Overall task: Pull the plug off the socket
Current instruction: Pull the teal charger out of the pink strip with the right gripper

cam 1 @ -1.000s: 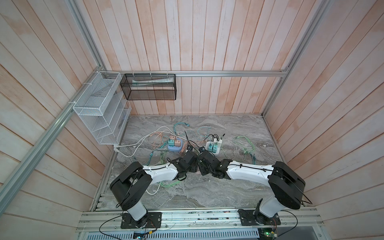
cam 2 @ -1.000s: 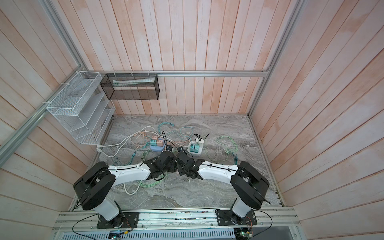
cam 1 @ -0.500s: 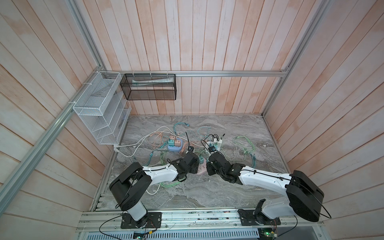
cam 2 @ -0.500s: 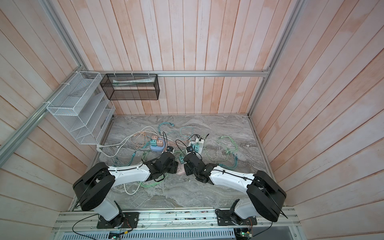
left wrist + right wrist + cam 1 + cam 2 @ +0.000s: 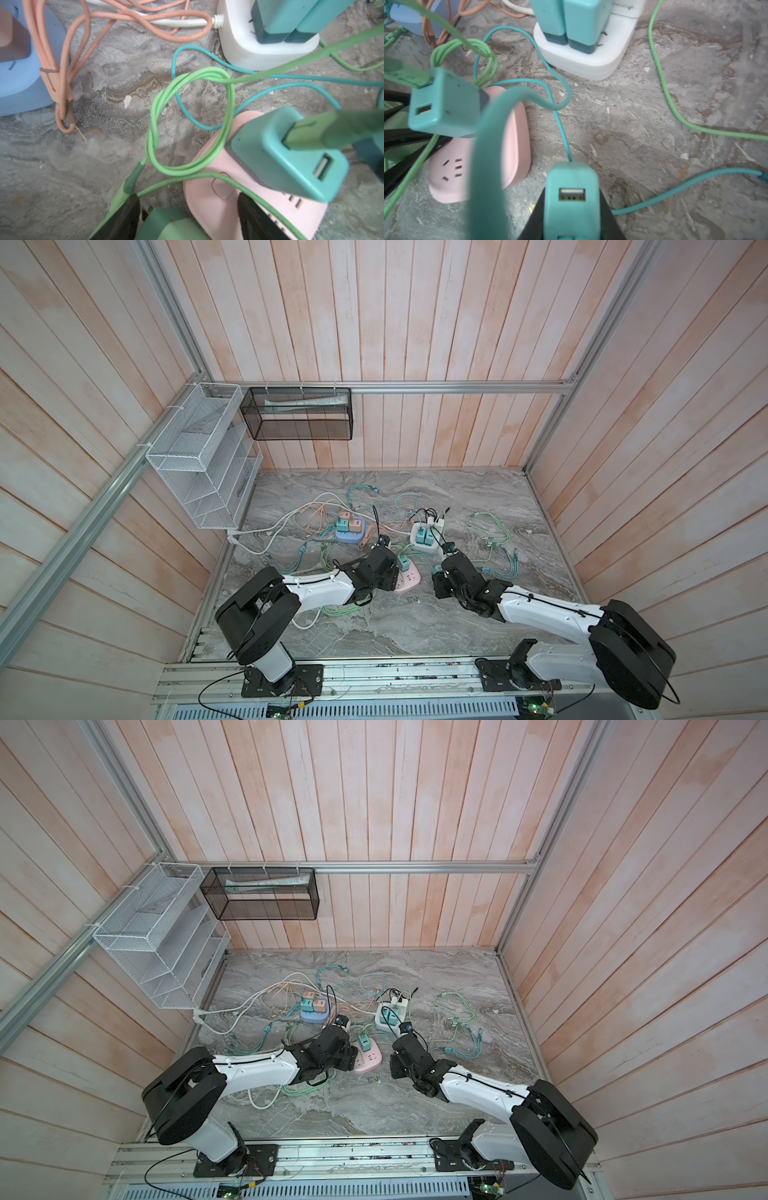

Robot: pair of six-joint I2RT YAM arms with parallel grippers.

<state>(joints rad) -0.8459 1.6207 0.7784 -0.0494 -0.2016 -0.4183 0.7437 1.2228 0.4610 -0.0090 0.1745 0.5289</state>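
The right gripper (image 5: 572, 207) pinches the teal plug (image 5: 572, 182) between its two black fingers, and the plug is clear of the pink socket (image 5: 517, 145), just beside it over the marble table (image 5: 664, 124), with its teal cable (image 5: 488, 155) looping up close past the camera. The left gripper (image 5: 188, 205) is at the opposite side of the socket with its jaws spread, one finger on each side of a green adapter (image 5: 166, 224) and the pink edge, clamping nothing that shows. A second teal charger (image 5: 280, 158) sits plugged into the pink socket, a green cable (image 5: 342, 131) in its port
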